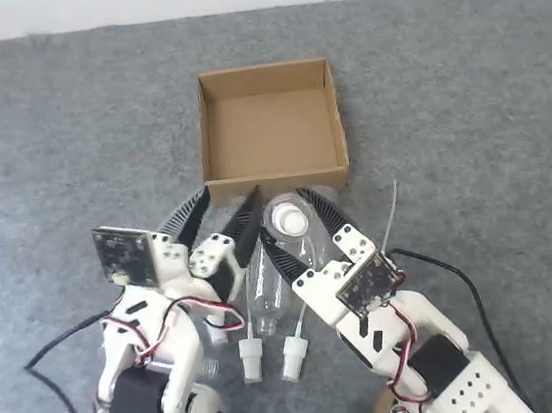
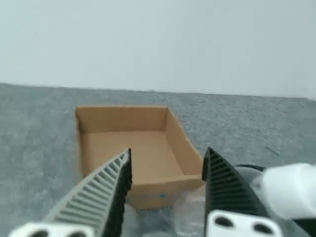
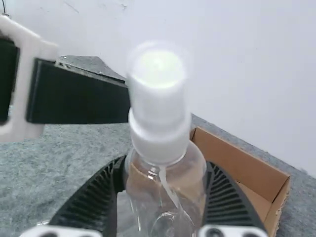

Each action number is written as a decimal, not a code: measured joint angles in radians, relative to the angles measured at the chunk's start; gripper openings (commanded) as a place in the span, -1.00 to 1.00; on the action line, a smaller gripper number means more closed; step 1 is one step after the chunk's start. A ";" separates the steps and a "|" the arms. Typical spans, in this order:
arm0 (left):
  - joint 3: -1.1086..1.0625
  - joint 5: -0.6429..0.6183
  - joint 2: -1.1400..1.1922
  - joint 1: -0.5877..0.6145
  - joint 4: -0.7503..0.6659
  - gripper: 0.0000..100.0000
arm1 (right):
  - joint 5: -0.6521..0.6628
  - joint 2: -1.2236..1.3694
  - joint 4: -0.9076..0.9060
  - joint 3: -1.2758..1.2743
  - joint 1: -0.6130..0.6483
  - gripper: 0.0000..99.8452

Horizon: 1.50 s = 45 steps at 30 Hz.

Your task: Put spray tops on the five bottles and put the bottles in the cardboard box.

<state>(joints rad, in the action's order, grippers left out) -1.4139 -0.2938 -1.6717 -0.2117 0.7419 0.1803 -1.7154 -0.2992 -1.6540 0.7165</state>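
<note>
The right pincer (image 1: 284, 221) gripped 1 capped bottle (image 3: 159, 148) upright just before the cardboard box (image 1: 270, 132), which lay straight ahead, while the open left pincer (image 2: 168, 152) stood close beside.

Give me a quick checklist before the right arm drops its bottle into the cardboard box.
1. White spray top seated on the clear plastic bottle: ok.
2. Right claw shut on that bottle: ok.
3. Brown cardboard box open at the top: ok.
4. Open left claw apart from the held bottle: cannot tell, it sits very close.
5. Bottle above the box opening: not ok, it stands short of the front wall.
</note>
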 measured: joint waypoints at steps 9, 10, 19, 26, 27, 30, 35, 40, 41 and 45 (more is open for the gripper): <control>0.037 -0.005 0.000 0.160 0.000 -0.56 | 0.000 0.000 0.000 -0.009 -0.064 -0.81; 0.046 -0.005 -0.005 0.181 0.000 -0.56 | 0.000 0.000 0.000 -0.009 -0.069 -0.81; 0.052 0.044 0.000 0.393 0.000 -0.55 | -0.034 0.000 0.000 -0.009 -0.071 -0.81; -0.008 0.046 0.000 0.505 0.000 -0.55 | -0.034 0.000 0.000 -0.012 -0.071 -0.81; -0.026 0.049 0.000 0.517 0.000 -0.55 | -0.034 0.000 0.000 -0.012 -0.071 -0.81; -0.081 0.051 0.000 0.535 0.000 -0.55 | -0.034 0.000 0.000 -0.012 -0.071 -0.81; -0.147 0.063 0.000 0.543 0.000 -0.55 | -0.034 0.000 -0.057 -0.012 -0.071 -0.81; -0.172 0.081 0.000 0.543 0.000 -0.55 | -0.034 0.000 -0.130 -0.008 -0.071 -0.81; -0.172 0.081 0.000 0.543 0.000 -0.55 | -0.034 0.000 -0.147 -0.005 -0.071 -0.81; -0.172 0.081 0.000 0.543 0.000 -0.55 | -0.034 0.000 -0.190 0.026 -0.072 -0.81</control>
<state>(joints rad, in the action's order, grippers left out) -1.5858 -0.2125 -1.6717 0.3314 0.7419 0.1465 -1.7154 -0.4895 -1.6280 0.6444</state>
